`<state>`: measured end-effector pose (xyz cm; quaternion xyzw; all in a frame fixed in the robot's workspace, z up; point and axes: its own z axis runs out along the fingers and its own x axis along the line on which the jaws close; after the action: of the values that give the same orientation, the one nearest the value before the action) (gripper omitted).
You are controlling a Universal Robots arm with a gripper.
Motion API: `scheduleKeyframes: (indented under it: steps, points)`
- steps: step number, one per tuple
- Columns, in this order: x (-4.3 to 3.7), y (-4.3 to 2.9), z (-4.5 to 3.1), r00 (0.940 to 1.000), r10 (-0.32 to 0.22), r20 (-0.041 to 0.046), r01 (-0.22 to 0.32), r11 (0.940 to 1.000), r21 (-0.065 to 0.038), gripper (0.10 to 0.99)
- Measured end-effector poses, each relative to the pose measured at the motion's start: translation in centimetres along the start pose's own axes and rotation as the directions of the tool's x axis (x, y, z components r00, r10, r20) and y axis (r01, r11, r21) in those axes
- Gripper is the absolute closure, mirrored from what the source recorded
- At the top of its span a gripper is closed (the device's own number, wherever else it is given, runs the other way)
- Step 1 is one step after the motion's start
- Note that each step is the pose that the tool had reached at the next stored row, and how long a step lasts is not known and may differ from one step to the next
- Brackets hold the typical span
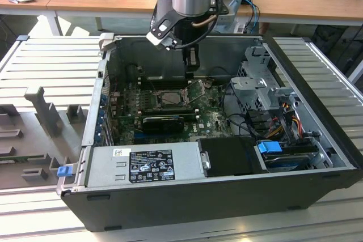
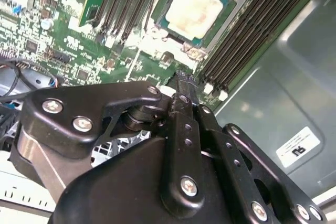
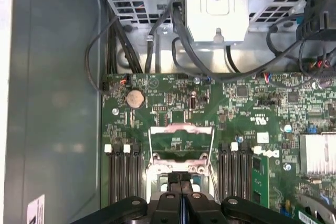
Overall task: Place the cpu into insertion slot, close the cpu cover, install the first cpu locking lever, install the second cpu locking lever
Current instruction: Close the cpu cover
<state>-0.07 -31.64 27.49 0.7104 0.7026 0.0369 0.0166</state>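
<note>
The cpu (image 2: pixel 195 4), with a pale, dull metal top, lies seated in the insertion slot (image 2: pixel 192 51) among the green board in the second wrist view. In the exterior view the insertion slot (image 1: pixel 169 98) sits mid-board. The cpu cover (image 3: pixel 181 128) is swung open, and green board shows through its square cut-out; in the exterior view the cpu cover (image 1: pixel 197 90) stands tilted up beside the slot. A thin wire lever (image 3: pixel 214 150) runs along the cover's side. My gripper (image 3: pixel 180 181) hangs just above the slot's edge, fingers (image 2: pixel 184 85) pressed together on nothing.
Black memory slots (image 3: pixel 122 174) flank the socket on both sides. A metal drive cage (image 1: pixel 258 83) with cables (image 3: pixel 181 30) stands at the exterior view's right. A power supply (image 1: pixel 144 162) fills the case front. The case walls (image 1: pixel 96 111) close in around the board.
</note>
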Motion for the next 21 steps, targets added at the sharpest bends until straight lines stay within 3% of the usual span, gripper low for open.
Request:
scheduleKeyframes:
  steps: [10, 17, 21]
  points:
    - [0.05, 2.07, 0.16, 1.0000, 0.000, 0.0000, 0.000, 1.0000, 0.003, 0.980]
    - [0.04, 2.43, 0.29, 1.0000, 0.000, -0.0002, 0.000, 1.0000, 0.003, 0.980]
    - [0.02, 2.99, 0.83, 1.0000, -0.005, -0.0004, 0.005, 1.0000, 0.004, 0.980]
